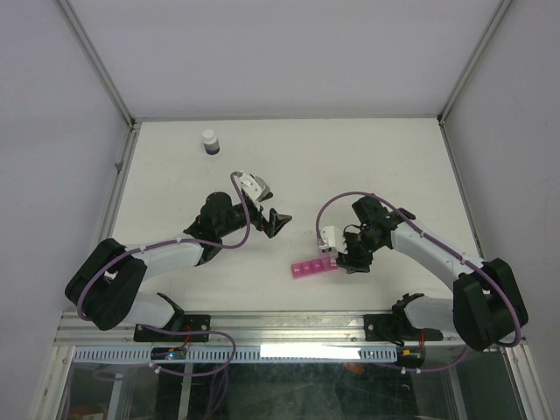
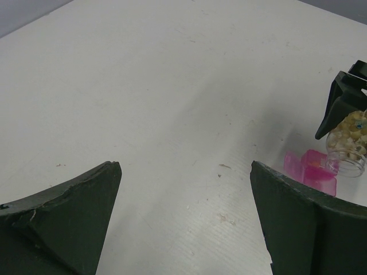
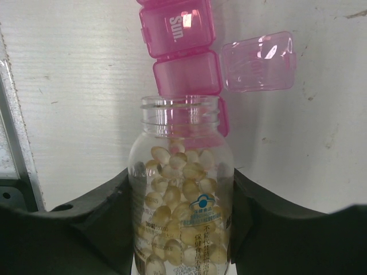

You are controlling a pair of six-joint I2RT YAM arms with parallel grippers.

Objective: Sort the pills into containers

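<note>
The containers are a pink translucent pill-box strip [image 1: 313, 268] [image 3: 180, 34] lying on the table, with one lid [image 3: 259, 62] flipped open. My right gripper [image 3: 180, 177] [image 1: 354, 258] is shut on a clear uncapped bottle [image 3: 183, 195] [image 2: 350, 140] full of pale yellow pills [image 3: 178, 189]. The bottle is tipped, its mouth right over the open compartment next to the strip's closed ones. The left gripper [image 2: 184, 166] [image 1: 276, 220] hovers open and empty above bare table, left of the pill box [image 2: 312, 169].
A small white-capped dark bottle [image 1: 210, 142] stands at the back left of the table. Metal frame rails run along the table's left and right edges [image 1: 122, 166]. A rail edge [image 3: 14, 114] lies just left of the pill box in the right wrist view.
</note>
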